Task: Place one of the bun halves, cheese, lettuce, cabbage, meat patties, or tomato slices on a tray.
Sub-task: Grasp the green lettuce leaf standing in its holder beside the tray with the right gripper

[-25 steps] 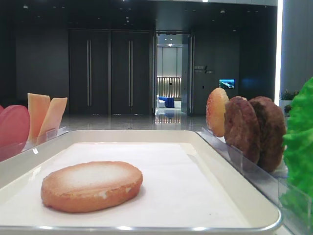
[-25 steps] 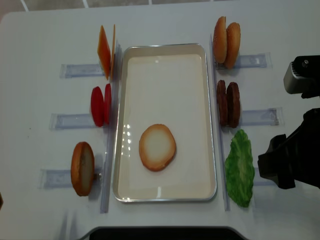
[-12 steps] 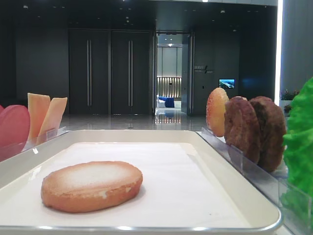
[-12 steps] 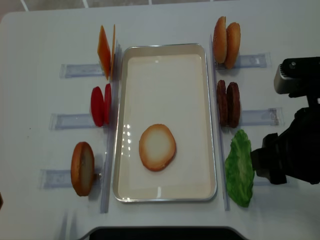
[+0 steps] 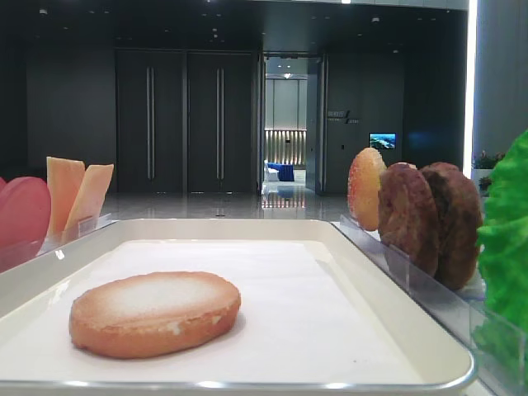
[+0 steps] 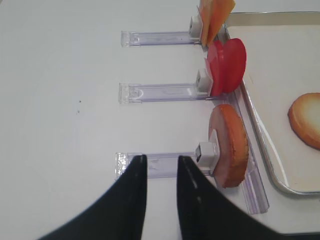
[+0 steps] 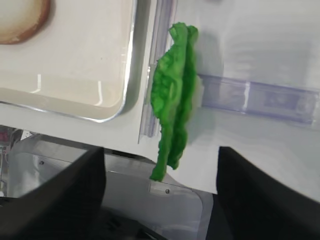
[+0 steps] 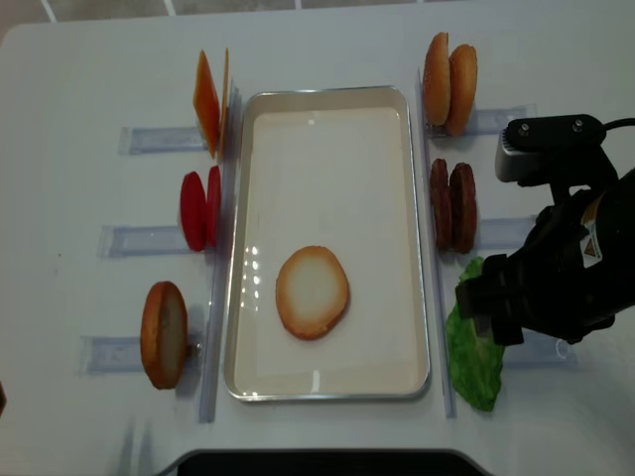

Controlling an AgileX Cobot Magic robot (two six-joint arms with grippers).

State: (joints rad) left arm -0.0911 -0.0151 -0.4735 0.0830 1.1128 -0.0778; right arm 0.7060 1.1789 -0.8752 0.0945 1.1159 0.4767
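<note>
The large cream-white rectangular tray [image 8: 327, 119] lies mostly bare; only a round tan bun half [image 8: 313, 292] lies flat toward its 6 o'clock end, so the 12 o'clock half offers room to come down. At 9 o'clock, upright pale-orange cheese slices [image 8: 208, 101], red tomato discs [image 8: 199, 209] and a standing bun [image 8: 164, 334] wall the rim. At 3 o'clock stand two buns [image 8: 449, 82], dark patties [image 8: 452, 206] and a frilly green lettuce leaf [image 8: 472, 359], over which the black right arm [image 8: 556, 278] hangs.
</note>
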